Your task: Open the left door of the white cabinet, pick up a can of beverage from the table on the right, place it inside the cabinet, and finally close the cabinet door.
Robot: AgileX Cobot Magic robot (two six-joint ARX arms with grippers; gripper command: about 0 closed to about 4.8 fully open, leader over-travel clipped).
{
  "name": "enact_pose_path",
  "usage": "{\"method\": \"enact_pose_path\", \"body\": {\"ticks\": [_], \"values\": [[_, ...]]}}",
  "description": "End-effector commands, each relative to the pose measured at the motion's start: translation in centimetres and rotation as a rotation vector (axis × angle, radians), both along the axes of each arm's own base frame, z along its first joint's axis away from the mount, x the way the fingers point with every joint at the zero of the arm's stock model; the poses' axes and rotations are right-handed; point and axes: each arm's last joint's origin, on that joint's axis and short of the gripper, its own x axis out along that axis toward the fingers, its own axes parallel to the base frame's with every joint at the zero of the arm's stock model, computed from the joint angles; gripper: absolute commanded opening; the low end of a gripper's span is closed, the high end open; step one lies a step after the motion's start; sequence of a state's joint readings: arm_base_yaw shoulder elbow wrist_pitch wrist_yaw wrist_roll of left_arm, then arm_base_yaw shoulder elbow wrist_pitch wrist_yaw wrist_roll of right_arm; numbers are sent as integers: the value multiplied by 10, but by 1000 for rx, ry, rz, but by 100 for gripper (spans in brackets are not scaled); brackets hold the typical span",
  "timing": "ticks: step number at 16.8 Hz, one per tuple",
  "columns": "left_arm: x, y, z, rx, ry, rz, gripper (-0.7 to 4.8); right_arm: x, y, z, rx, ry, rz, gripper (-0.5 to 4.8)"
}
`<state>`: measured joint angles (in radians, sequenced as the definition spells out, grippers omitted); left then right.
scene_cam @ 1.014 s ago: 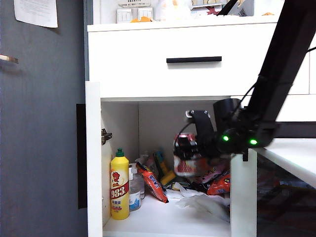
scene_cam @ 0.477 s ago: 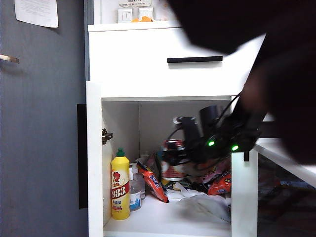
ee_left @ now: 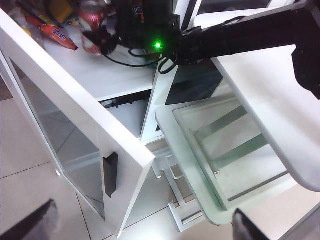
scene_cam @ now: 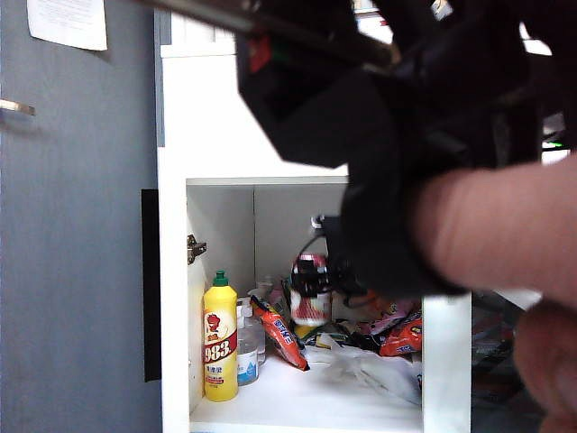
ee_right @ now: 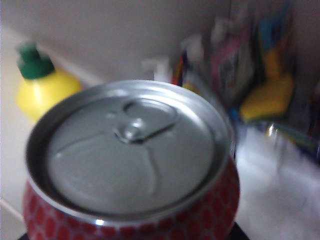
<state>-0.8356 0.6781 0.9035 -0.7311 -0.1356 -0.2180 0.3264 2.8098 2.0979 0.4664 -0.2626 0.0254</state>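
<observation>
Placement is under way: the left door point(ee_left: 75, 125) is swung open, and the can point(scene_cam: 309, 290) is carried inside the cabinet point(scene_cam: 270, 117), clenched in the right gripper point(scene_cam: 317, 281) above the shelf. Release, withdrawal and closing of the door are judged to remain. In the exterior view the can hangs at about 2 o'clock from a yellow bottle point(scene_cam: 219, 338) standing at the shelf's left; snack packets point(scene_cam: 281, 336) and crumpled wrappers are heaped toward 3 o'clock. The can's silvery top point(ee_right: 132, 145) fills the right wrist view. The left gripper point(ee_left: 140, 225) is held wide open and empty, outside near the door's handle point(ee_left: 110, 173), well apart from the table point(ee_left: 260, 100).
</observation>
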Motion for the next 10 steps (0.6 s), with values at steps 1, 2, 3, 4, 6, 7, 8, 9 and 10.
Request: {"method": "enact_pose_path", "body": {"ticks": [1, 2, 3, 4, 6, 7, 8, 9, 10], "values": [[1, 0, -2, -1, -3, 3, 479, 3, 2, 19, 32, -83, 3, 207], [1, 0, -2, 0, -3, 4, 479, 3, 2, 19, 26, -88, -13, 206], [1, 0, -2, 0, -4, 5, 479, 4, 1, 20, 26, -102, -42, 207], [1, 0, -2, 2, -4, 8, 479, 4, 1, 22, 34, -125, -45, 207], [1, 0, -2, 9, -9, 22, 479, 5, 1, 29, 51, -188, -59, 206], [1, 0, -2, 10, -9, 23, 479, 6, 0, 32, 62, -221, -91, 206], [1, 0, -2, 10, -9, 23, 479, 6, 0, 32, 73, -218, -99, 198], [1, 0, -2, 10, -9, 23, 479, 5, 1, 31, 101, -186, -102, 198], [1, 0, -2, 10, -9, 23, 479, 4, 5, 29, 107, -158, -81, 198]]}}
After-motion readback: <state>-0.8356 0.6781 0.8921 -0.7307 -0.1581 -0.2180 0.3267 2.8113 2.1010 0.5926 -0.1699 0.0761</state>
